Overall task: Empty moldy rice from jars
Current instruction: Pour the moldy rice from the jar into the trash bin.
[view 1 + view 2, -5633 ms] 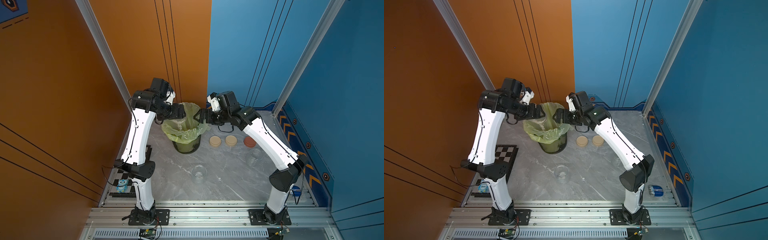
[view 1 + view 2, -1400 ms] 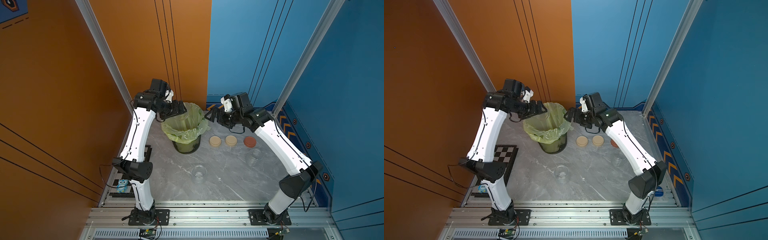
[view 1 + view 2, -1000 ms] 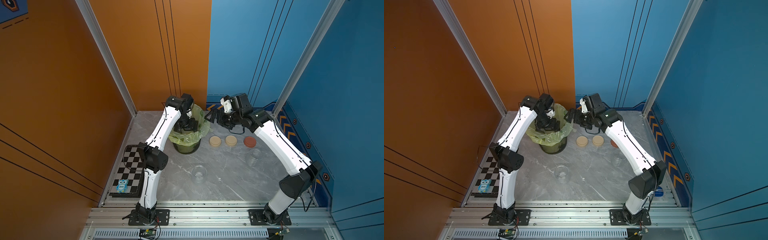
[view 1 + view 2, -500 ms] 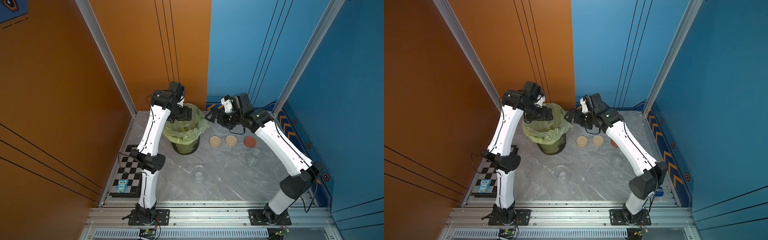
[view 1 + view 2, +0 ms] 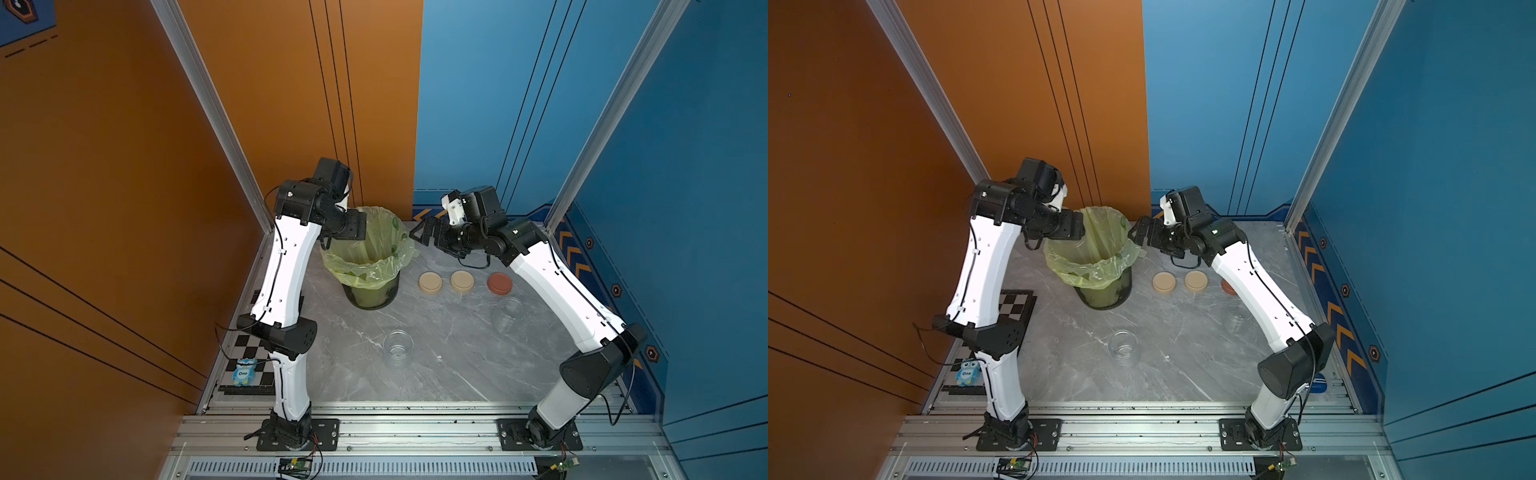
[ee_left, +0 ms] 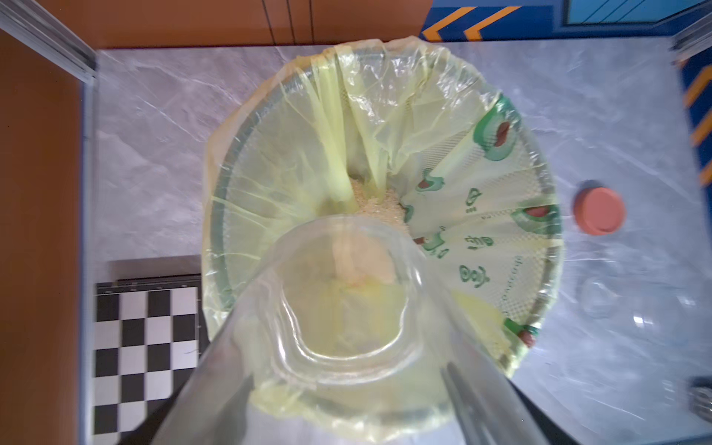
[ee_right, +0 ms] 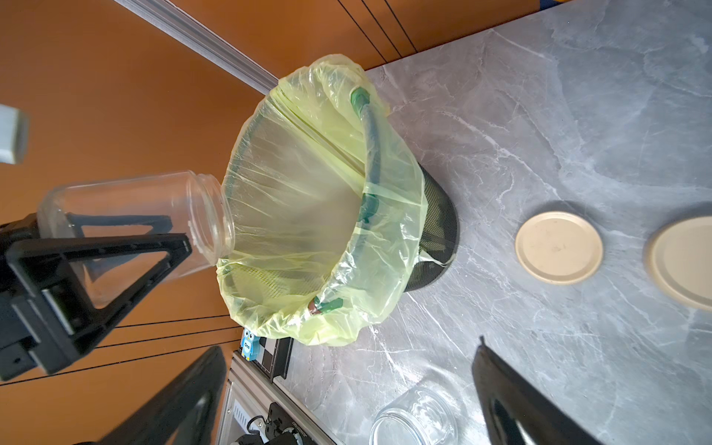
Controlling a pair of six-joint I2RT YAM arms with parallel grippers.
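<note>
Left gripper (image 7: 175, 231) clamps a near-empty jar (image 7: 135, 208), mouth tipped at the bin (image 5: 370, 293) rim, mid-frame in both top views. Moldy rice (image 6: 379, 208) lies in the bag (image 6: 481, 215). Right gripper (image 5: 424, 235) open, empty. Risk: smooth wall slipping, jar dropping into bin

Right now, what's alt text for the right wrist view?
The left gripper holds a clear jar tipped mouth-first at the rim of the green-bagged bin; the jar looks empty. On the marble table sit two beige lids and another open jar.
</note>
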